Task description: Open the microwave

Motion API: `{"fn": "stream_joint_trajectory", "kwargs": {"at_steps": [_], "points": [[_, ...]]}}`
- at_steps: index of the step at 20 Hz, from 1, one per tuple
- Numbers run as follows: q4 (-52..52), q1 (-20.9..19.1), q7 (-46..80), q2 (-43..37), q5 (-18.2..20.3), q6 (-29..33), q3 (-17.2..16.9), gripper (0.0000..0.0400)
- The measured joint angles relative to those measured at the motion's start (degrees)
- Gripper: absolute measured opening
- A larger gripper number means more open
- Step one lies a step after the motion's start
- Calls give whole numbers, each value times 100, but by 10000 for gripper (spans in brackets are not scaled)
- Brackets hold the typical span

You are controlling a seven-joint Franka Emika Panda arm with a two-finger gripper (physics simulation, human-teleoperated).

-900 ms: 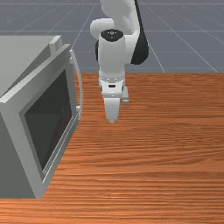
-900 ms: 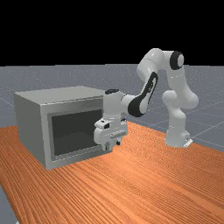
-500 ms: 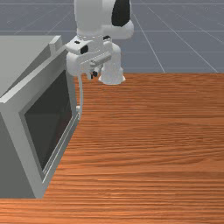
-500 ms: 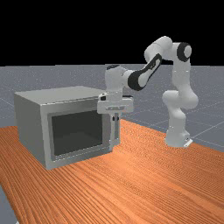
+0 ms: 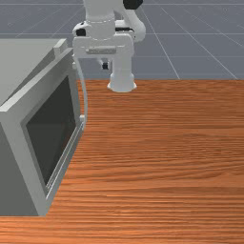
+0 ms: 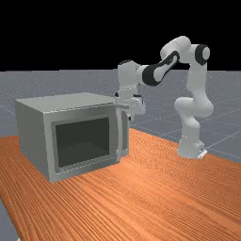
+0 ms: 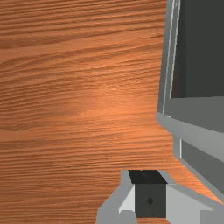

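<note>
Orange-brown surface [image 5: 167,157] ran under the microwave [image 5: 24,57], front view's left; door [image 5: 52,128] looked barely ajar. I had the claw [image 7: 150,192] closed, empty, near the handle [image 5: 86,97] side. Still approach, I judged; next needed lowering, then prying outward (slip risk).

table [image 5: 162,171]: orange-brown, grained wood | floor [image 5: 209,50]: grey, pale lines | backdrop [image 6: 94,33]: black
</note>
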Motion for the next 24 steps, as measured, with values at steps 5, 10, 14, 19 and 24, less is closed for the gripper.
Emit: {"fn": "stream_joint_trajectory", "kwargs": {"at_steps": [5, 10, 14, 19, 24], "points": [[101, -26, 47, -419, 6, -476, -436, 0], [750, -532, -32, -193, 75, -749, -1138, 9], [770, -433, 0, -177, 79, -758, -1282, 2], [1305, -600, 1, 277, 10, -315, -1509, 339], [1443, -749, -7, 269, 4, -461, -1631, 395]]}}
